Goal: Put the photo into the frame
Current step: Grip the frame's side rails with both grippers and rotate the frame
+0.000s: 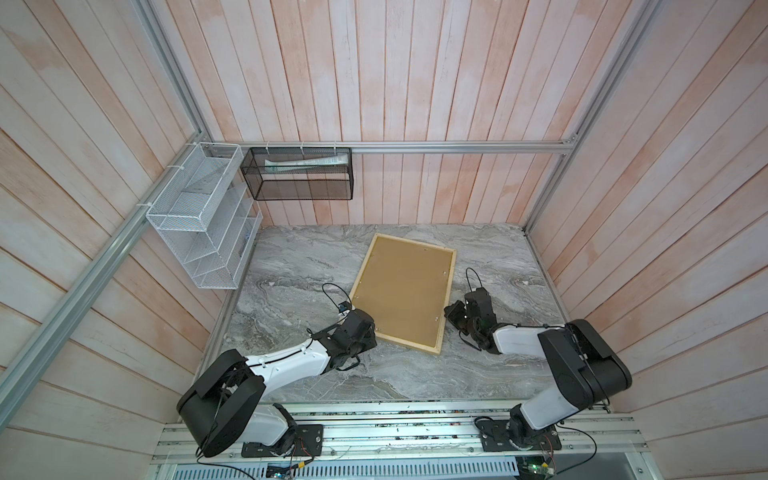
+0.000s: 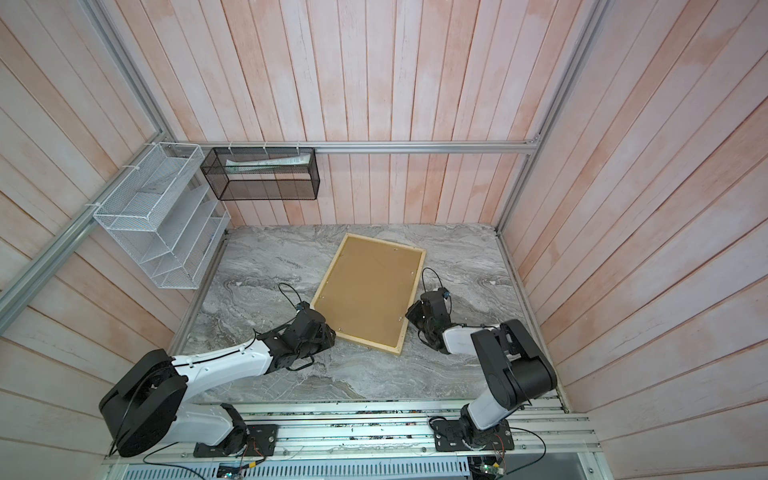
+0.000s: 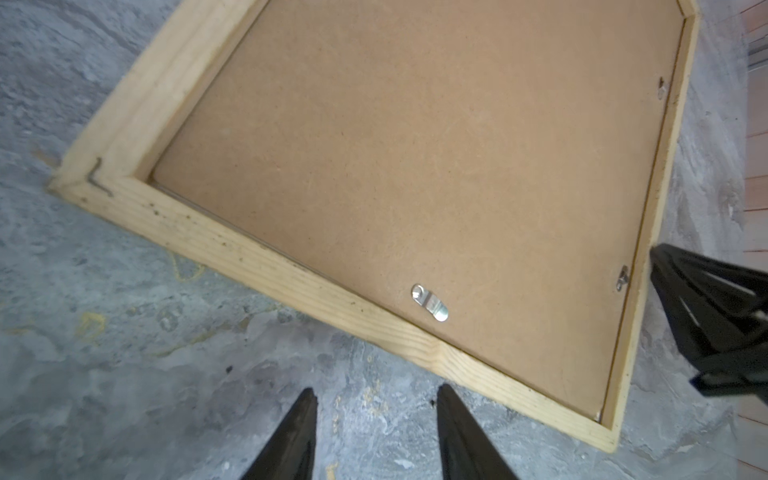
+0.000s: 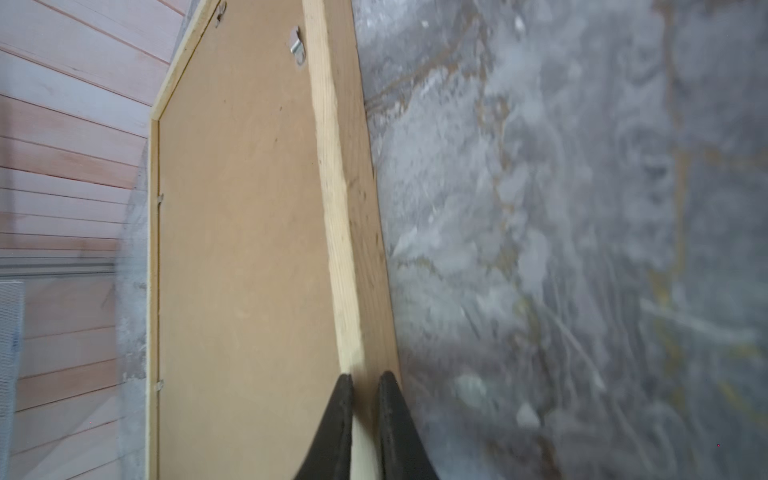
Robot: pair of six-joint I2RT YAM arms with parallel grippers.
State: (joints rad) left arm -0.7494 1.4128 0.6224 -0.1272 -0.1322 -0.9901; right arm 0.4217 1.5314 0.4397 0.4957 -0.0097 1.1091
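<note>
Two grippers are seen at the lower end of the frame (image 1: 409,341) (image 2: 370,341), which is laid back up near the middle of the marble table (image 1: 291,270) in both top views, turned slightly clockwise, with a brown backing panel (image 1: 403,291) seated inside its pale wooden rails. The right gripper (image 4: 365,376) is closed narrowly on the right-hand rail of the frame (image 4: 332,187): in the right wrist view one finger (image 4: 338,419) is set against the inner face beside the panel and the other against the outer face, with only the wood between them. In both top views this grip is placed low on that rail, a little above the lower right corner. Whether the rail is raised off the table cannot be told. The left gripper (image 3: 376,390) is held partly open and empty, its fingertips spread over bare table just short of the lower rail and not touching it; in both top views it is found at the lower left of the frame, the wrist overlapping that rail. A small metal clip (image 3: 430,302) is seen on the panel just inside the rail, directly beyond the left fingertips.
</note>
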